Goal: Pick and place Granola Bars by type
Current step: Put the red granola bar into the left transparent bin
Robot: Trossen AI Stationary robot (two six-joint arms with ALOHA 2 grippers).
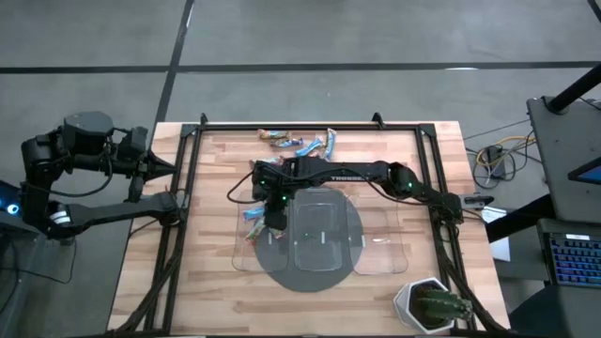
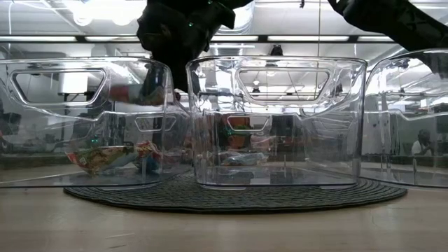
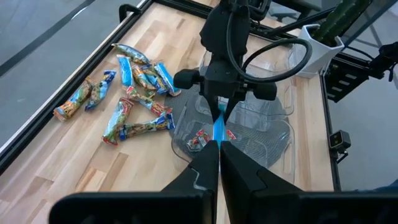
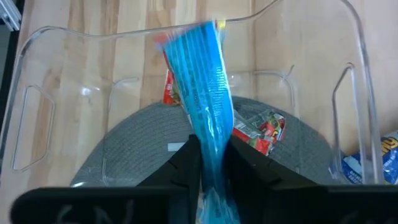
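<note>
Left tool [image 3: 214, 163] parked off the table's [image 1: 207, 282] left edge, clenched, empty. Loose granola bars [image 1: 299, 143] wait near the far edge. Right tool [image 4: 208, 163] over left clear tray [image 4: 56, 56], pinching blue bar [image 4: 200, 87] hanging, apparently for dropping by type.

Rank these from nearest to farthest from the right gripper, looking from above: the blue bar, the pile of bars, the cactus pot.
1. blue bar: between the right gripper fingers, over the left tray.
2. pile of bars: at the table's far edge.
3. cactus pot: near right corner.
</note>
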